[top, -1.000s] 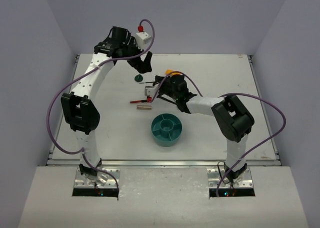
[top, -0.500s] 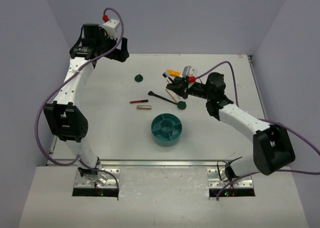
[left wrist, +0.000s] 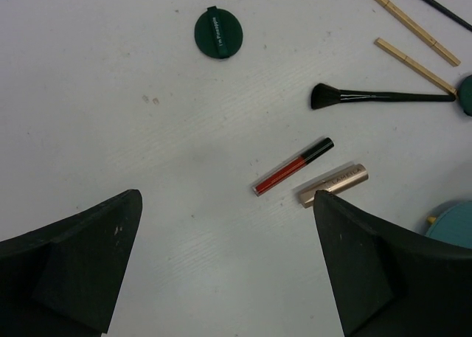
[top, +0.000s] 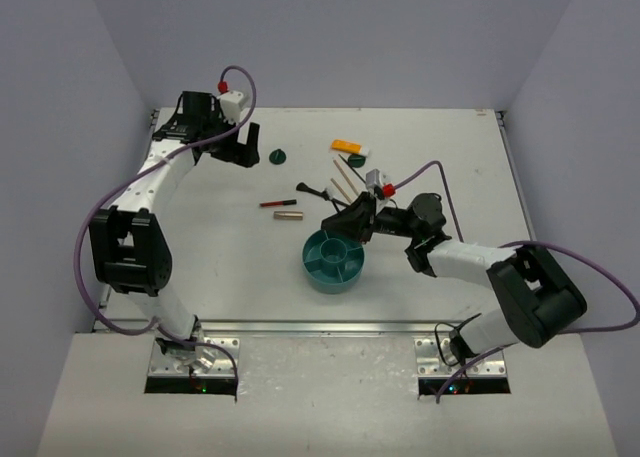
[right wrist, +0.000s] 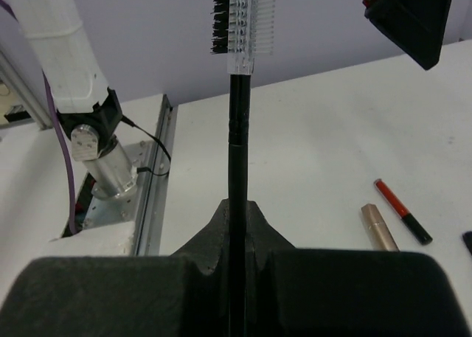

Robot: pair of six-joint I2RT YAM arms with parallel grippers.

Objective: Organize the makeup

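Nearest the bases, the teal divided bowl (top: 330, 284) is seen standing on the table (top: 220, 267). Just over its far rim the right gripper (top: 332, 224) is held, its fingers (right wrist: 147, 293) pressed together on the handle of a black-handled brush (right wrist: 237, 130), whose comb-and-bristle head is pointed away from the wrist. The step in hand is judged to be the placing of this brush in the bowl. It would best be done with the head dipped toward one compartment and brought low before the grip is eased, since a long thin handle let go from a height is likely to bounce or tip over the rim. The handle may have to be leaned against a divider or the wall. How the head lies above the bowl cannot be told from overhead. In the compartments that show, no makeup can be made out, so the sorting is judged barely begun. Beyond the bowl, the gold tube (left wrist: 334, 184) and the red pencil (left wrist: 293, 166) are laid just beside each other, not touching. Farther on, a black bristle brush (left wrist: 383, 96) and two tan pencils (left wrist: 415, 65) are found, then a dark green compact (top: 358, 161) and the orange-and-white packet (top: 350, 146) near the back. A second green compact (left wrist: 219, 33) is set apart toward the far left, and near it the left gripper (top: 247, 147) is hovering with its fingers (left wrist: 74, 263) spread wide and nothing between them.
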